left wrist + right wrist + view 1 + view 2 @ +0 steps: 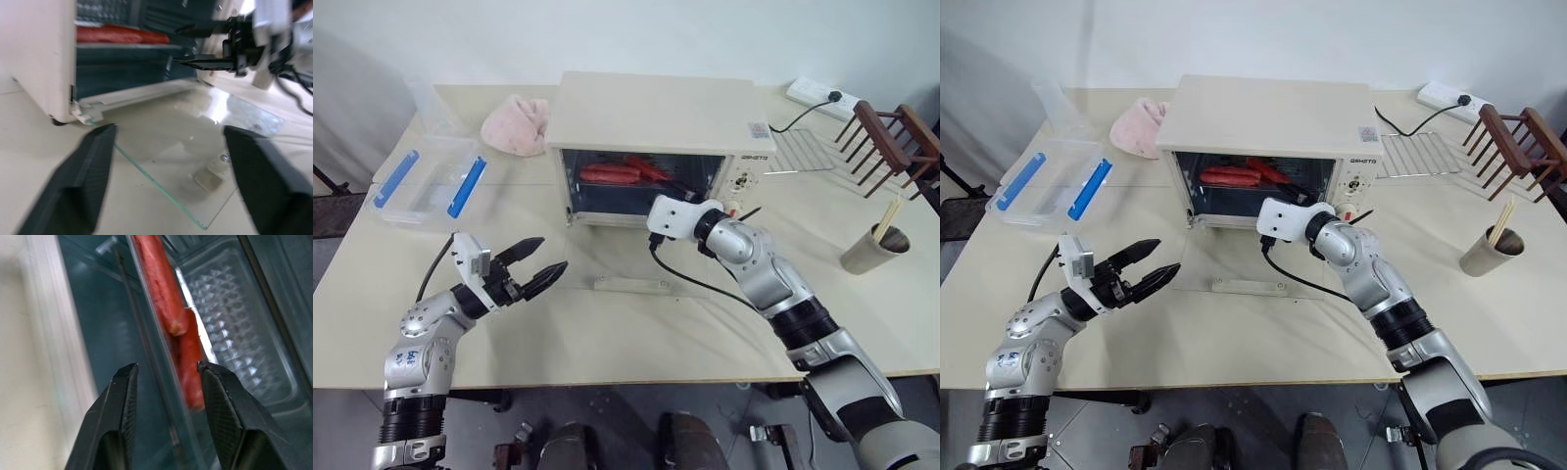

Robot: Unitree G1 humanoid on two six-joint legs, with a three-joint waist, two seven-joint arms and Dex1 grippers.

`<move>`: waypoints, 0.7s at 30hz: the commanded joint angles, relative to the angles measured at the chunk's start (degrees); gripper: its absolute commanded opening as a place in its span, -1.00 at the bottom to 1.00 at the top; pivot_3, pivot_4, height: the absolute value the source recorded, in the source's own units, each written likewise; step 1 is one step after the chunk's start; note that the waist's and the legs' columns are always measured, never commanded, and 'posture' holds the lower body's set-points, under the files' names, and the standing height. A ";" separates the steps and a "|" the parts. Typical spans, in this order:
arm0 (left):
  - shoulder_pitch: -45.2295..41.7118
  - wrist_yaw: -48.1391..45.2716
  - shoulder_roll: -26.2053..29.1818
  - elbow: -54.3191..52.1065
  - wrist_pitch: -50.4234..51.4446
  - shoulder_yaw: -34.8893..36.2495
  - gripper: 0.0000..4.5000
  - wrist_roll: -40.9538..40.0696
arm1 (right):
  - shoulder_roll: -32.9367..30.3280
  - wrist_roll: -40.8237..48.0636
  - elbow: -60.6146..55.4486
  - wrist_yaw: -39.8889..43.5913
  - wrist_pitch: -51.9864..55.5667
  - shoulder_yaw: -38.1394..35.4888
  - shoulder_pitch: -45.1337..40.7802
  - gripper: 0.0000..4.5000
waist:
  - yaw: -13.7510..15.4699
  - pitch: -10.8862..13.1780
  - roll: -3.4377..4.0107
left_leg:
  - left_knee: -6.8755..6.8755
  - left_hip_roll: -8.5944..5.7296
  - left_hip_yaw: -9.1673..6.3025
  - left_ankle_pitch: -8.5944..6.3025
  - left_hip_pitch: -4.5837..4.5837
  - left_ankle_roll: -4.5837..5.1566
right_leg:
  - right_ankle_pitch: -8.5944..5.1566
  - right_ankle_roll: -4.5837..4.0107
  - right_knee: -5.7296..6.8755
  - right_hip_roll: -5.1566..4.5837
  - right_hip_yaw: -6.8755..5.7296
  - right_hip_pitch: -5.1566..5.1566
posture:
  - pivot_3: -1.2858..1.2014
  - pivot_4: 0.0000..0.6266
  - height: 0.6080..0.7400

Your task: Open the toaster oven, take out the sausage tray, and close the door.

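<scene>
A cream toaster oven (656, 122) stands toward the back edge of a pale table (607, 343), near its middle. Its glass door (1234, 264) is folded down flat on the table in front of it, handle bar nearest the front edge. Inside, the sausage tray (622, 176) sits on its shelf with red sausages (168, 303) on it.

The right gripper (166, 369) reaches into the oven mouth, its jaws partly apart and straddling the tray's rim, with the sausages just beyond; they grip nothing that can be seen.

The left gripper (536, 264) hovers above the table to the left of the lowered door, jaws spread wide and empty.

A clear box with blue clips (426, 181) lies near the left edge. Bare table stretches along the front edge.
</scene>
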 commanded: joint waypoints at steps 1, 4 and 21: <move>1.00 1.26 -0.57 -3.51 -0.52 0.99 0.80 -1.57 | 1.21 -2.74 3.14 -3.03 -2.21 0.40 -2.91 -0.04 | -0.10 0.00 0.00 | 0.00 0.00 0.00 0.00 0.00 0.00 | 0.00 0.00 0.00 0.00 0.00 0.00 | 0.03 -0.52 1.00; 2.04 2.19 -1.26 -4.74 -0.38 0.98 0.80 -2.02 | 3.22 -3.69 6.56 -3.79 -3.54 0.98 -4.85 -0.04 | -0.26 0.00 0.00 | -0.01 0.01 -0.01 0.00 0.00 0.00 | 0.00 0.00 0.04 0.00 0.00 0.00 | 0.03 -0.52 1.00; 2.61 2.53 -1.19 -5.12 -0.35 0.40 0.82 -2.90 | 5.29 -9.42 15.69 -9.53 -6.88 1.76 -9.91 -0.99 | -0.51 -0.01 -0.02 | -0.04 0.03 -0.01 0.01 0.03 -0.02 | 0.00 0.00 0.06 0.01 0.01 -0.01 | 0.03 -0.52 1.00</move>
